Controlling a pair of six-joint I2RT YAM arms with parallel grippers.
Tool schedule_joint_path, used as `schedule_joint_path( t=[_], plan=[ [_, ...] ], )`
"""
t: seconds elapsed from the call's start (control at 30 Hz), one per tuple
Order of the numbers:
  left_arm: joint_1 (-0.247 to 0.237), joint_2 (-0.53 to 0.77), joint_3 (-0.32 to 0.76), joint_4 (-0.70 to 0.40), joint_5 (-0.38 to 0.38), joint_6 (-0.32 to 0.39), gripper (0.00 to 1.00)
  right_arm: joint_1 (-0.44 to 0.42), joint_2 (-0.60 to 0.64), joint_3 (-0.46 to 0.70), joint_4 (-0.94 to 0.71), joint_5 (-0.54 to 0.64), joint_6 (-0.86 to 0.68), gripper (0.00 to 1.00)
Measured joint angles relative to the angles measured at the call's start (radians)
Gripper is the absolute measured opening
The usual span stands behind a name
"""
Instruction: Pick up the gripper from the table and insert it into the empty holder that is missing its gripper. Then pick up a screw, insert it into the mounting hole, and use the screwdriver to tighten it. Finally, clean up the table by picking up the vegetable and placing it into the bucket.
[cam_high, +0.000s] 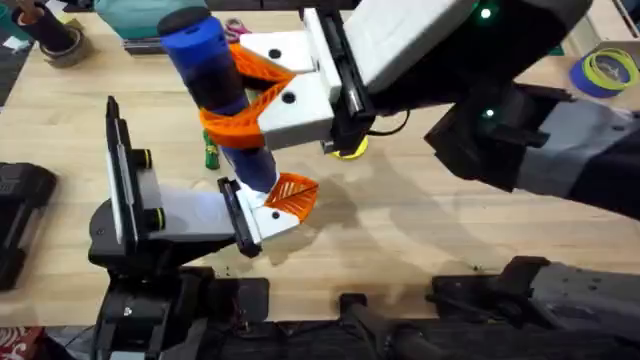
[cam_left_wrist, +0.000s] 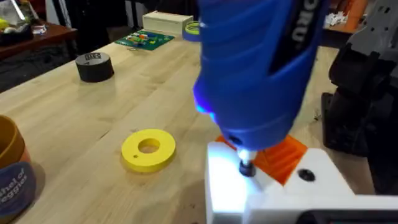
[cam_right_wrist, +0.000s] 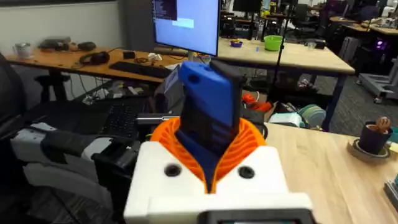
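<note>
My right gripper (cam_high: 262, 92) reaches in from the right and is shut on the blue screwdriver (cam_high: 215, 75), its orange pads (cam_right_wrist: 252, 140) clamped on the body. The screwdriver stands nearly upright. Its metal tip (cam_left_wrist: 246, 167) presses on a screw in the white holder (cam_high: 268, 220) of my left gripper (cam_high: 275, 205). The orange ribbed gripper (cam_left_wrist: 281, 155) sits seated in that holder. The green vegetable (cam_high: 211, 152) lies on the table behind the screwdriver, mostly hidden. The orange bucket (cam_left_wrist: 11, 165) with its dark label stands beside the yellow ring.
A yellow ring (cam_left_wrist: 148, 149) lies flat on the wood close to the holder. A black tape roll (cam_left_wrist: 94, 66) sits farther off, and a blue tape roll (cam_high: 605, 70) rests at the far right. The right arm's dark body (cam_high: 530, 130) covers the right side.
</note>
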Motion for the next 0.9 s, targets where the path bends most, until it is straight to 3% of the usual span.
schedule_joint_path(
  t=[0.9],
  plan=[
    [0.000, 0.000, 0.000, 0.000, 0.000, 0.000, 0.015, 0.000, 0.000, -0.008, 0.012, 0.000, 0.004, 0.023]
  ],
)
